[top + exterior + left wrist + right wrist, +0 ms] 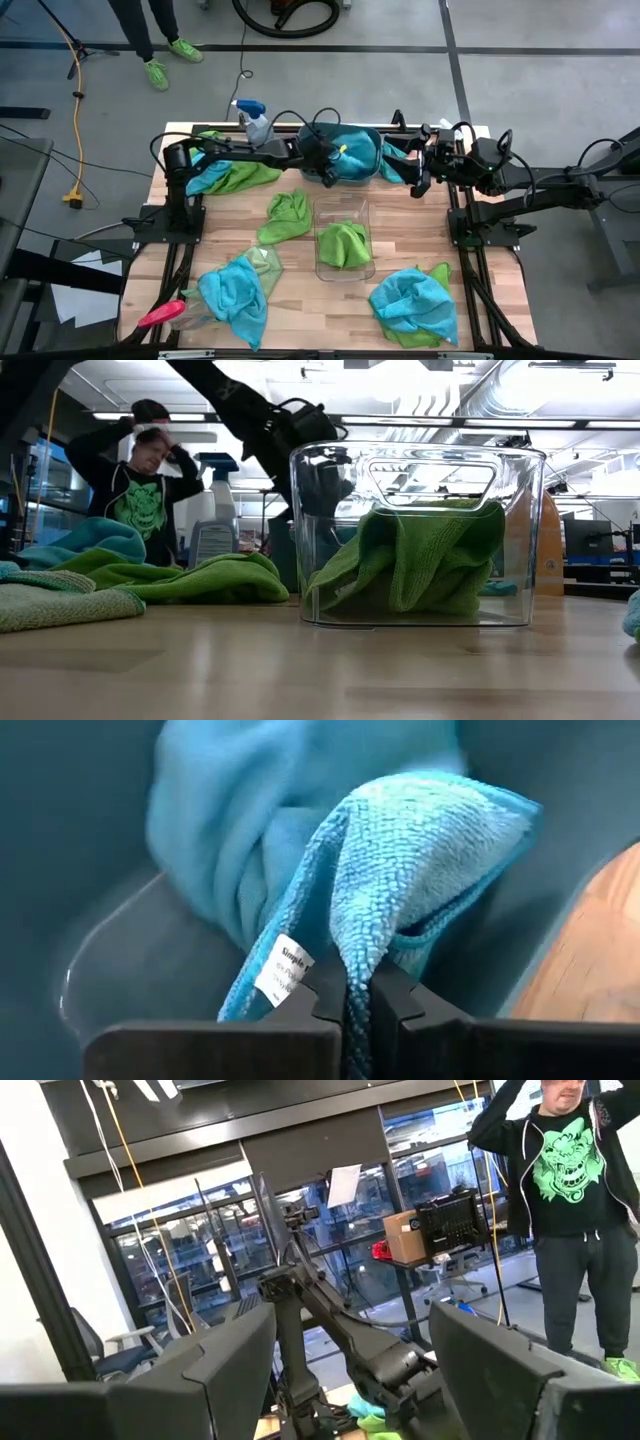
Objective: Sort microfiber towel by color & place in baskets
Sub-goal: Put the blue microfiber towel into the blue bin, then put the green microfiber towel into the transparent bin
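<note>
A turquoise microfiber towel is in my left gripper, which is shut on it inside the teal-blue basket at the far middle of the table; more blue cloth lies in that basket. The clear basket at mid-table holds a lime green towel. Loose towels lie on the wood: a green one, a blue and green pile near left, another near right, another far left. My right gripper hangs open, raised at the far right, touching nothing. My left gripper pinches a fold of the turquoise towel between its two fingers, beside the white label. The fingers slant down into the teal-blue basket from the table's left. The towel bulges out past the fingertips; whether it rests on the blue cloth behind, I cannot tell.
A spray bottle stands at the far left beside the teal-blue basket. A red-handled tool lies at the near left corner. Bare wood shows between the two near piles. A person stands beyond the table's far edge.
</note>
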Robot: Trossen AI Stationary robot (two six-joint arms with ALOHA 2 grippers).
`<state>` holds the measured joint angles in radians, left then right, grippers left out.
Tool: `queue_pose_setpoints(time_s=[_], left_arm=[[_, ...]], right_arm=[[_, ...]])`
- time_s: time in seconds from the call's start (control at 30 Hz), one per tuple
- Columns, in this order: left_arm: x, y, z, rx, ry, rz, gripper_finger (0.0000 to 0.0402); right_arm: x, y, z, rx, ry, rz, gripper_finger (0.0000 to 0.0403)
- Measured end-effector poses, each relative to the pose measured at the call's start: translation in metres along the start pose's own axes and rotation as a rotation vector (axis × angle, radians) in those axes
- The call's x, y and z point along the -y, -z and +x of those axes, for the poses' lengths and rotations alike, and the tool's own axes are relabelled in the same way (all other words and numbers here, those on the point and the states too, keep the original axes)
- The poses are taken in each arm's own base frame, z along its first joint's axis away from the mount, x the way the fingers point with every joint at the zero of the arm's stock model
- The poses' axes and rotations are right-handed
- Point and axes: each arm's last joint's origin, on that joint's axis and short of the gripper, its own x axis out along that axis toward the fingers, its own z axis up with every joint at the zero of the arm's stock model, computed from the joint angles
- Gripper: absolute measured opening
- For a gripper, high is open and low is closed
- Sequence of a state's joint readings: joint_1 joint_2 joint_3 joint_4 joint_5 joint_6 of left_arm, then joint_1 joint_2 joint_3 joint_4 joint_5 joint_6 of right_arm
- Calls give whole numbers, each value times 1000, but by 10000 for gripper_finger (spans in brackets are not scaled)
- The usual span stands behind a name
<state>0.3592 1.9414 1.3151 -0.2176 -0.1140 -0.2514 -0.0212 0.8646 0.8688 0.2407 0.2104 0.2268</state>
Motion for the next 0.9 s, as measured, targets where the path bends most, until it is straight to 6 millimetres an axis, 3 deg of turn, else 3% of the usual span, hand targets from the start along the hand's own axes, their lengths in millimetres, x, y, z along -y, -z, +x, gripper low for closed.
queue_pose_setpoints(time_s=[0.23, 0.47, 0.63, 0.77, 0.9], left_arm=[[-1, -1, -4, -11, 0, -30, 45], [0, -12, -10, -15, 42, -83, 156], [3, -26, -20, -39, 67, -27, 223], [4, -41, -34, -65, 65, 17, 245], [-1, -62, -62, -21, 89, 48, 248]], right_arm=[[0, 2, 0, -20, 5, -4, 261], [0, 2, 0, -21, 5, -5, 261], [0, 2, 0, -21, 5, -5, 261], [0, 2, 0, -22, 5, -5, 261], [0, 2, 0, -22, 5, -16, 261]])
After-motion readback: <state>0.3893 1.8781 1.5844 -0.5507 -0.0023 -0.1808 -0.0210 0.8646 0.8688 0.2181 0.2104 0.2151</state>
